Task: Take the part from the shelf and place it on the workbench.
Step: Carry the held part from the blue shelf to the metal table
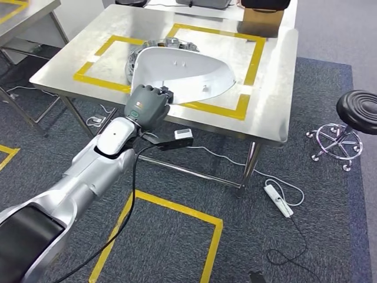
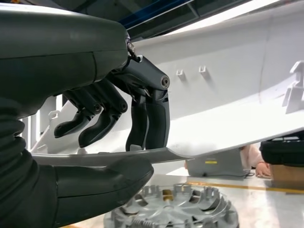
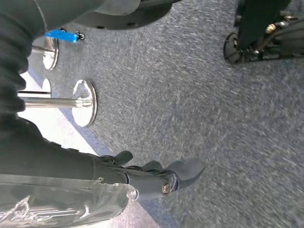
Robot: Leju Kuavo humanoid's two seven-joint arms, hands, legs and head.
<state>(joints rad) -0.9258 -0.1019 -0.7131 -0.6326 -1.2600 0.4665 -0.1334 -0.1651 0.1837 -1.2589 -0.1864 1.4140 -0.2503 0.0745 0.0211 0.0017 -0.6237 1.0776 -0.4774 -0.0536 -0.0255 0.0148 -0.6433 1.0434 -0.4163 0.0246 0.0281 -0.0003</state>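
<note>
A large white curved part point(image 1: 182, 71) lies over the steel workbench point(image 1: 275, 100), inside a yellow tape rectangle. It partly covers a silver ribbed round part point(image 1: 171, 42). My left hand point(image 1: 149, 105) grips the white part's near edge at the table's front. In the left wrist view the dark fingers point(image 2: 147, 118) press on top of the white part point(image 2: 229, 95) and the thumb point(image 2: 107, 175) sits under its thin rim, above the silver round part point(image 2: 179, 209). My right hand point(image 3: 150, 178) hangs over the carpet with its fingers apart, holding nothing.
A black stool point(image 1: 357, 109) stands right of the workbench. A white power strip point(image 1: 279, 200) and cables lie on the carpet under it. A cardboard box point(image 1: 260, 20) sits at the bench's far edge. Another table point(image 1: 22, 15) is at far left.
</note>
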